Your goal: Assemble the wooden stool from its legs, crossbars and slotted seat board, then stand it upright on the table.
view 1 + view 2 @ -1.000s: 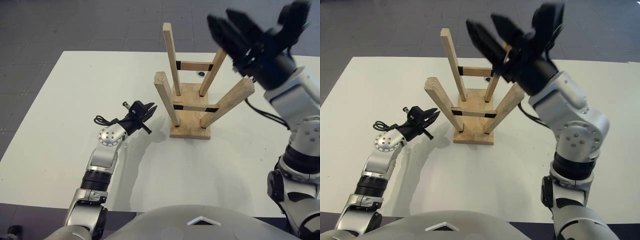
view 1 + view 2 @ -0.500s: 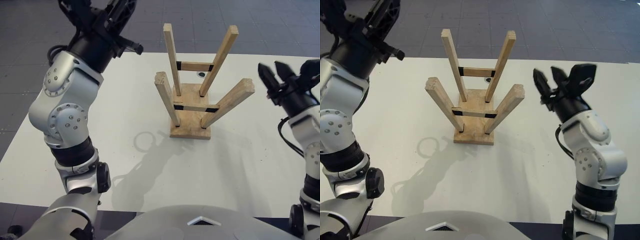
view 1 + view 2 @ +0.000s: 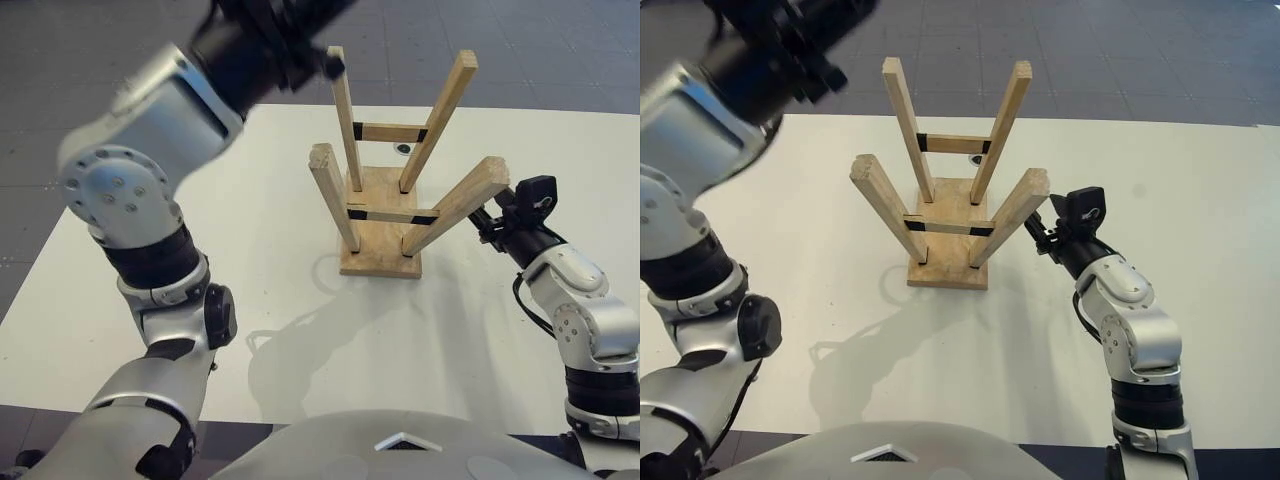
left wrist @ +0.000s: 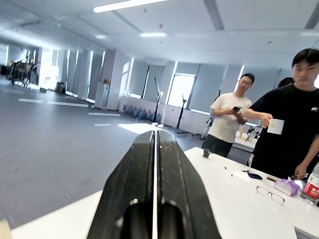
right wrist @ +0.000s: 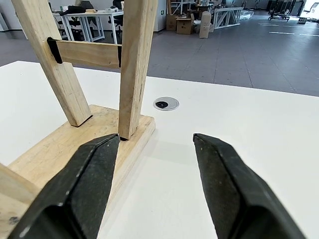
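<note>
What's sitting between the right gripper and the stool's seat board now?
Nothing: in the right wrist view, bare table runs between the open right gripper and the seat board.

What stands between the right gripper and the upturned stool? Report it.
Nothing visible does. The right gripper, its fingers apart, is low and close beside the stool, which rests legs-up on its seat board. Only bare table shows between them.

The middle of the worktop [image 3: 150, 290] is taken up by the upturned stool [image 3: 380, 250], its legs splayed upward and outward. Passage between them is barred at 12 and 6 o'clock by crossbars [image 3: 392, 132]; the gaps at 3 and 9 o'clock are open. Open worktop lies from 6 to 9 o'clock. At 3 o'clock the way is narrowed by the right end effector [image 3: 1045, 235], fingers apart, just beside the near right leg [image 3: 455, 205]. The space above 10 o'clock is crossed by the raised left arm [image 3: 150, 110].
</note>
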Robot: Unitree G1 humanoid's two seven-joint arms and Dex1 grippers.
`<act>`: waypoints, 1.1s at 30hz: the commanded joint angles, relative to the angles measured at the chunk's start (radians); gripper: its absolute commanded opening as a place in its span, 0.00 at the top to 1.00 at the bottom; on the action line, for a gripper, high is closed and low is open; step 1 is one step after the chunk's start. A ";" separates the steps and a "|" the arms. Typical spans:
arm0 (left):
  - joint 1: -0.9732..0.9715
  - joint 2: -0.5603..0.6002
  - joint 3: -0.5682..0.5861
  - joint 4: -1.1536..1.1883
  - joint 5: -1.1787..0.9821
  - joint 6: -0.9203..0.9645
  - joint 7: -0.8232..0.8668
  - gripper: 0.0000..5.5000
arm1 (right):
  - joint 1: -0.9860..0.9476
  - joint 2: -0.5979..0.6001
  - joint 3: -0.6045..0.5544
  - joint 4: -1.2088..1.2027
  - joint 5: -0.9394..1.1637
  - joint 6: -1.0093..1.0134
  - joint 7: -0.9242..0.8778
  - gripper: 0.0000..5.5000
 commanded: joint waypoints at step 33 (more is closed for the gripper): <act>0.589 0.236 -0.446 0.337 0.797 -0.507 -0.421 0.98 | 0.062 -0.026 0.145 -0.068 -0.039 0.303 0.200 0.50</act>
